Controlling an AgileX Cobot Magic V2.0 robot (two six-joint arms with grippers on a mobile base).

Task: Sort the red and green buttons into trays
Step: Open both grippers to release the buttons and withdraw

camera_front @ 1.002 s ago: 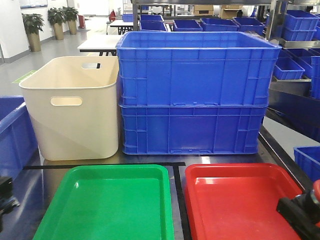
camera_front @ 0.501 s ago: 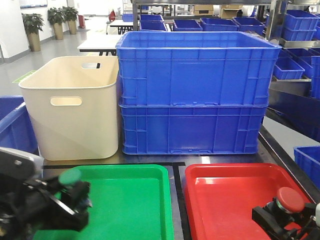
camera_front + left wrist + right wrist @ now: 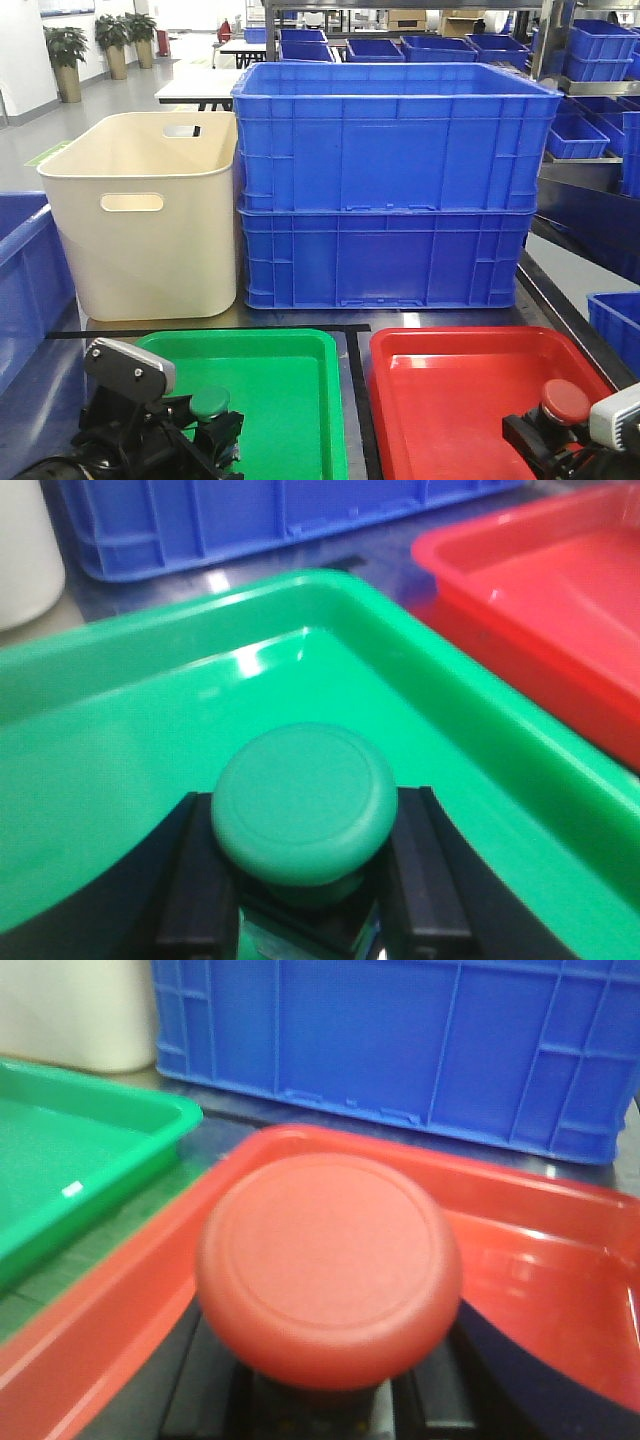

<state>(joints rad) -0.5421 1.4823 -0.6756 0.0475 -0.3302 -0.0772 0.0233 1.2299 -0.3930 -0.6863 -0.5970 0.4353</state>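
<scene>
Green button (image 3: pixel 291 802) gripped over green tray (image 3: pixel 480 770), red button (image 3: pixel 328 1265) seemingly likewise.

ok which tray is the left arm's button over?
The green tray, left of the red tray. The left end effector holds the green button above it; the red button is over the red one.

The front-facing view looks forward from the robot over the table, taking in the green tray (image 3: pixel 250 400) on the left, the red tray (image 3: pixel 470 395) on the right, stacked blue crates (image 3: pixel 390 190) behind and a warehouse floor beyond; the left wrist view sits low and very near, looking across the green tray (image 3: pixel 420 720) towards the red tray (image 3: pixel 540 610); the right wrist view, equally near, looks over the red tray's (image 3: pixel 560 1250) rim towards the crates (image 3: pixel 400 1040); both trays appear in all three views.
</scene>
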